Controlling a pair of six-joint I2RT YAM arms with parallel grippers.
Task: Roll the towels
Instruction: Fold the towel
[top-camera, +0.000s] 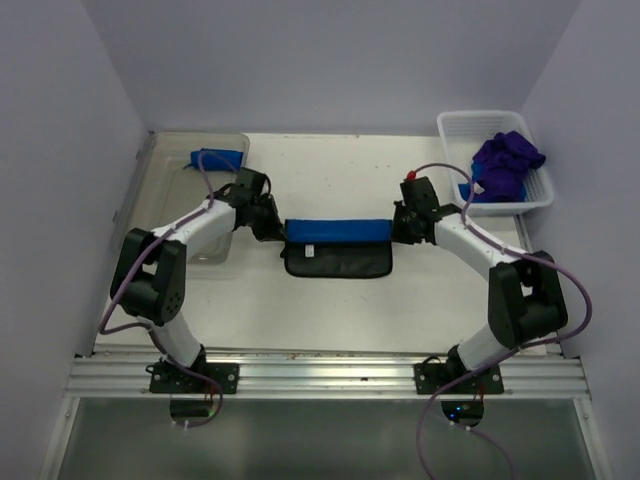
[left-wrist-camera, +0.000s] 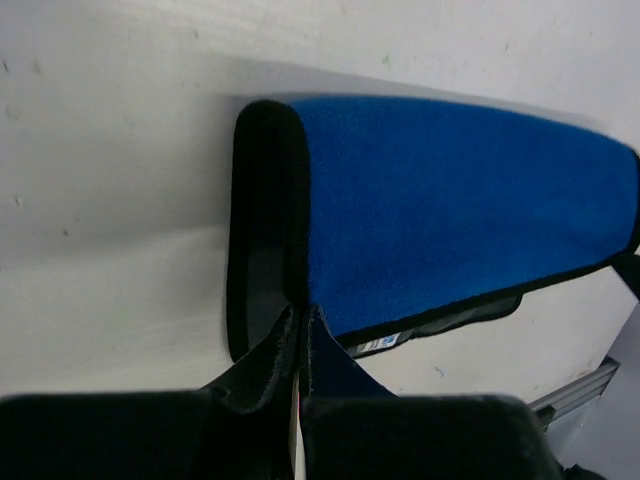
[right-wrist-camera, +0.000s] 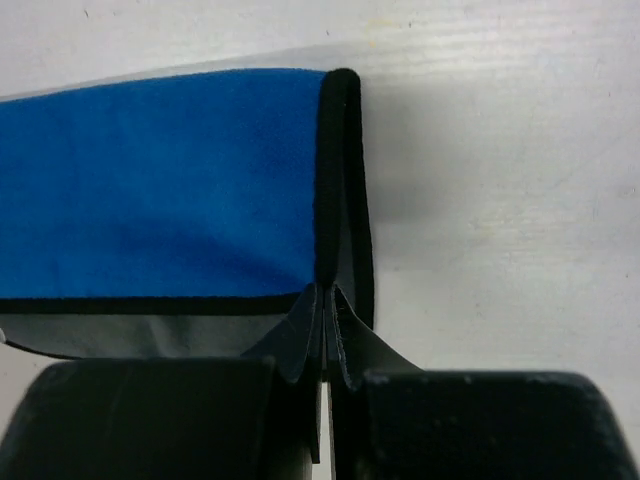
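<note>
1. The left fingers are closed, pinching one end of the blue towel, which extends ahead and to their right.
2. The right fingers are closed on the other end, and the towel is held between both pairs over the desk.
3. Beyond the right fingers, purple towels fill a white basket.

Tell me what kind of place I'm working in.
Probably an enclosed robot test booth: plain walls around the table, an aluminium mounting rail, and a basket of purple towels.
</note>
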